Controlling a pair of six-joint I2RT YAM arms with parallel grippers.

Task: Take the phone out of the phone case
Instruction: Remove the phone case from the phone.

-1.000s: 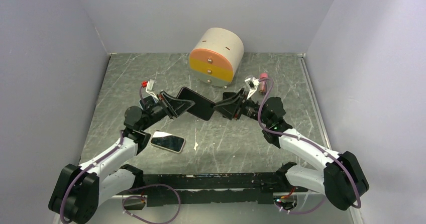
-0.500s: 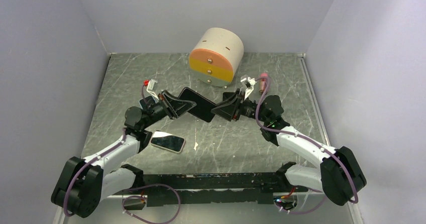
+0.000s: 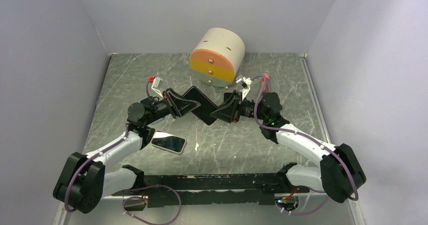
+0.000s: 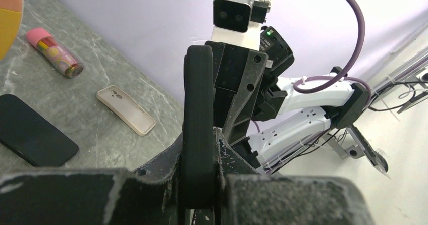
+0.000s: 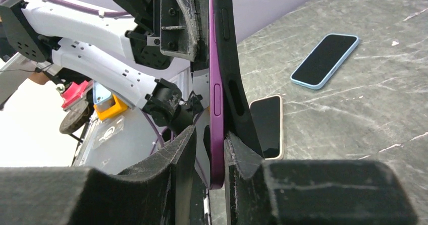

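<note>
Phone (image 5: 217, 109) could slip and fall: left gripper (image 4: 198, 145) clamps phone case (image 4: 198, 99); right gripper (image 5: 209, 139) narrow around it, grip uncertain.

Beyond the left gripper (image 3: 185, 106) and the right gripper (image 3: 215, 115) rises a plain lavender-grey back wall (image 3: 202, 8); matching side walls (image 3: 45, 83) flank them. Beneath them lies a grey-green marbled tabletop (image 3: 272, 73) with white veins. Just past their tips sits a round cream drawer unit (image 3: 218, 56). The light is soft and even.
</note>
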